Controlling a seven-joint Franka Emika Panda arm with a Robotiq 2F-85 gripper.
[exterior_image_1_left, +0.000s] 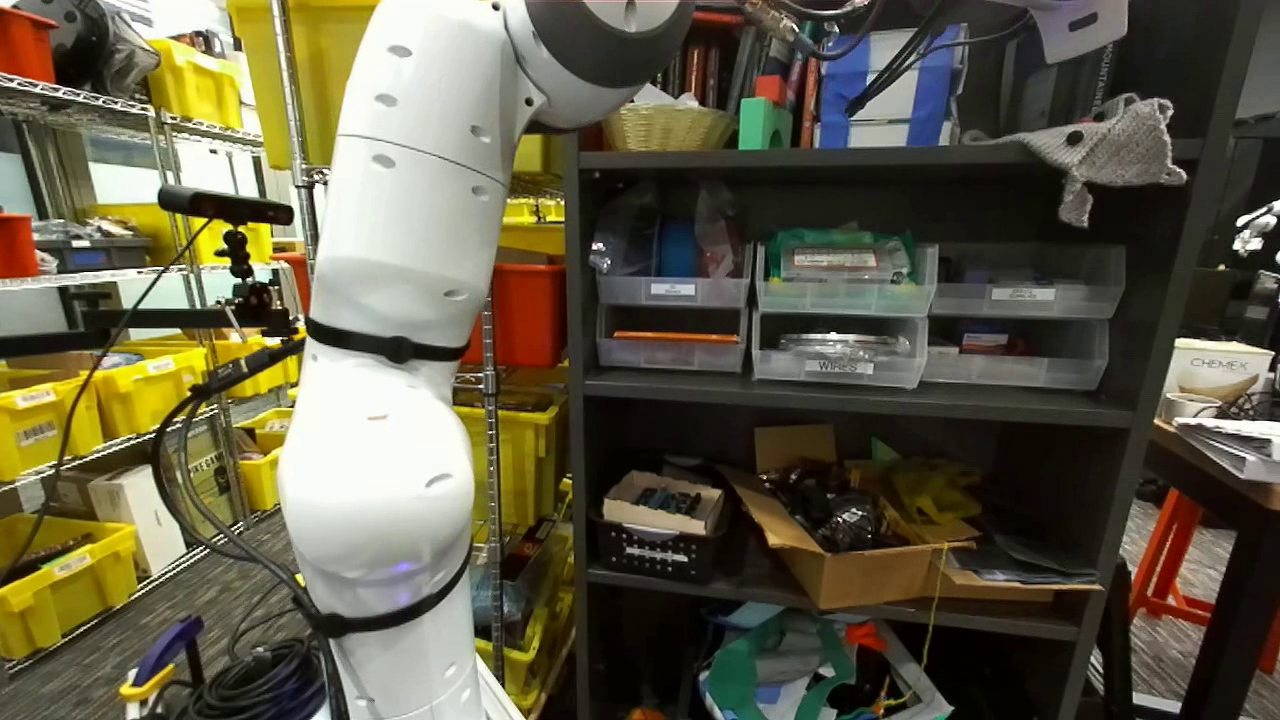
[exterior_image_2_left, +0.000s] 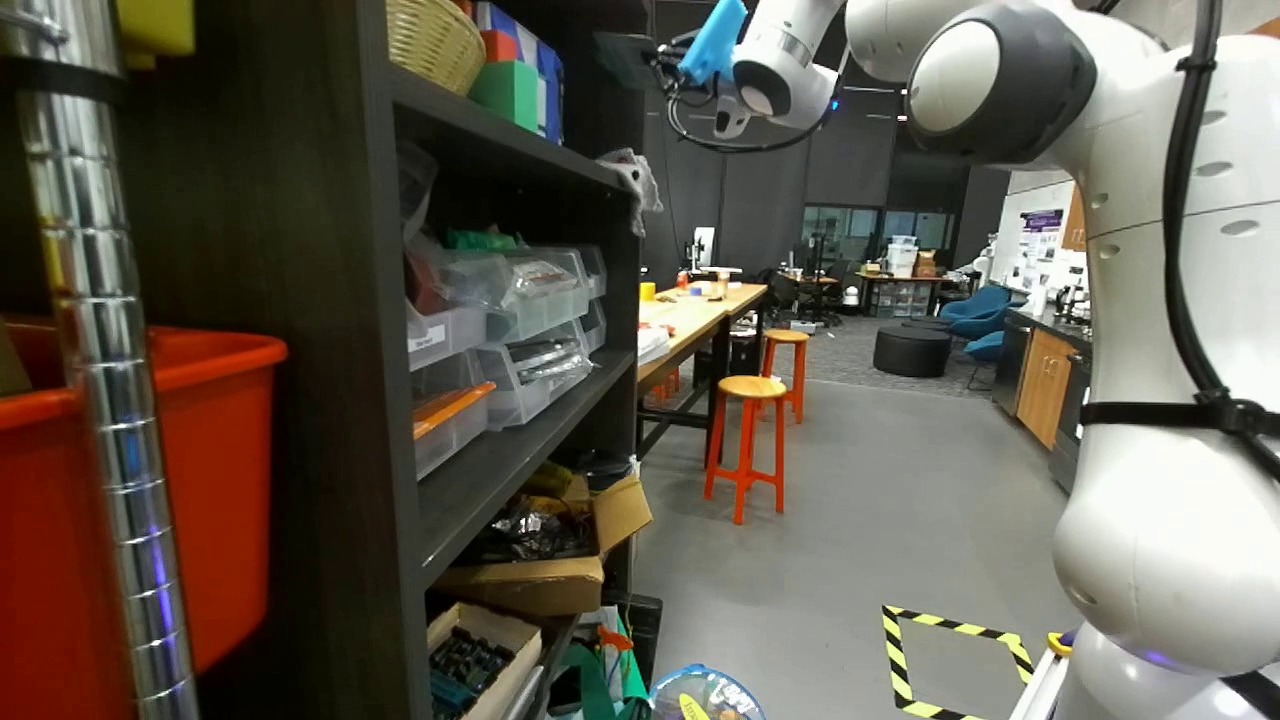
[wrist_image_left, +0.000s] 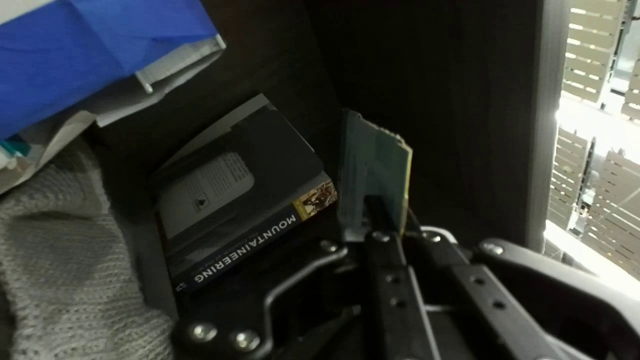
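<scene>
Gripper (wrist_image_left: 393, 212) around thin book (wrist_image_left: 376, 162), perhaps

Clear plastic bins (exterior_image_1_left: 843, 298) are sitting two rows high above an open cardboard box (exterior_image_1_left: 870, 582), yellow crates (exterior_image_1_left: 68, 590) are lining wire racks (exterior_image_1_left: 85, 95), a white mug (exterior_image_1_left: 1188, 407) is resting by a Chemex box (exterior_image_1_left: 1220, 368), orange-legged stools (exterior_image_2_left: 752, 388) are standing beside a wooden-topped table (exterior_image_2_left: 695, 318), and black-and-yellow tape (exterior_image_2_left: 897, 655) is framing a patch of grey floor (exterior_image_2_left: 840, 560).

A thin, yellow-edged, grey-green panel (wrist_image_left: 376, 162) is pinched in the hand (wrist_image_left: 395, 216).
</scene>
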